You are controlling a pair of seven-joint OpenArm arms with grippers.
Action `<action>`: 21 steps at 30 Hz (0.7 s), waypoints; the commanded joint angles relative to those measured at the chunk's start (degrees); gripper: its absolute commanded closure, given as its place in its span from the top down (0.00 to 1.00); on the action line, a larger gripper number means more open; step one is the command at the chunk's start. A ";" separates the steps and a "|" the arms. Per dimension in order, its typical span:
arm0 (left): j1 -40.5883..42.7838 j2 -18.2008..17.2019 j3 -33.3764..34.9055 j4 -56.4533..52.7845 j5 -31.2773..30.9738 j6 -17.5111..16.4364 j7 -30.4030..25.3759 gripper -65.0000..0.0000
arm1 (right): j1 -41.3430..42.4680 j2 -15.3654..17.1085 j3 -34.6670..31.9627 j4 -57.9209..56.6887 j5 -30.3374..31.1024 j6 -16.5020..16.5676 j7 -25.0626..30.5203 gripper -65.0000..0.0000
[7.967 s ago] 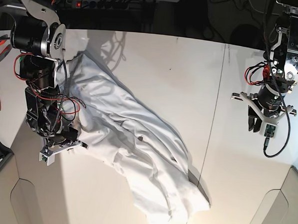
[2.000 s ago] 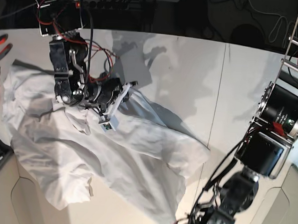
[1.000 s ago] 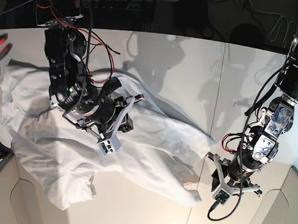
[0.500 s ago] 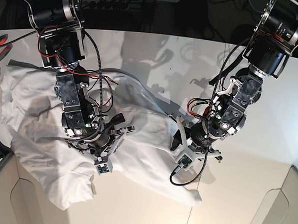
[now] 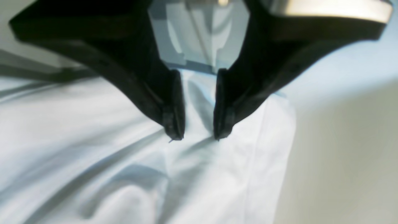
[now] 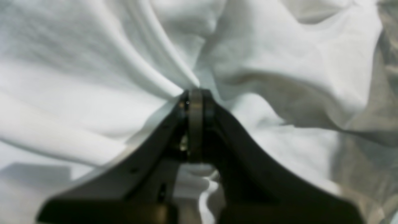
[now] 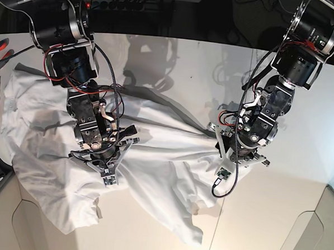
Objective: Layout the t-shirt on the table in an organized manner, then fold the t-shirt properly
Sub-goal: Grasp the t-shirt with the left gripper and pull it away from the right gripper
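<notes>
T-shirt [image 7: 153,174] cloth is pinched in the right gripper [image 6: 195,102], its jaws pressed together on a gathered fold. The left gripper [image 5: 197,133] stands part open, tips on the cloth near an edge, nothing clamped. Crumpled, the shirt sprawls across the table [image 7: 186,70] between both arms.

Bare table [image 7: 181,64] beyond rumpled t-shirt [image 7: 153,174]

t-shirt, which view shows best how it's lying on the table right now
The base view: it shows almost the whole t-shirt spread crumpled across the table. The left wrist view shows only a creased part by an edge beneath part-open jaws; the right wrist view shows only bunched folds pinched in shut jaws.
</notes>
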 commanded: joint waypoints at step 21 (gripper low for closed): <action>17.35 -4.96 -15.28 36.44 0.94 2.08 4.74 0.31 | 1.53 0.31 0.17 5.86 1.68 -2.03 3.82 0.00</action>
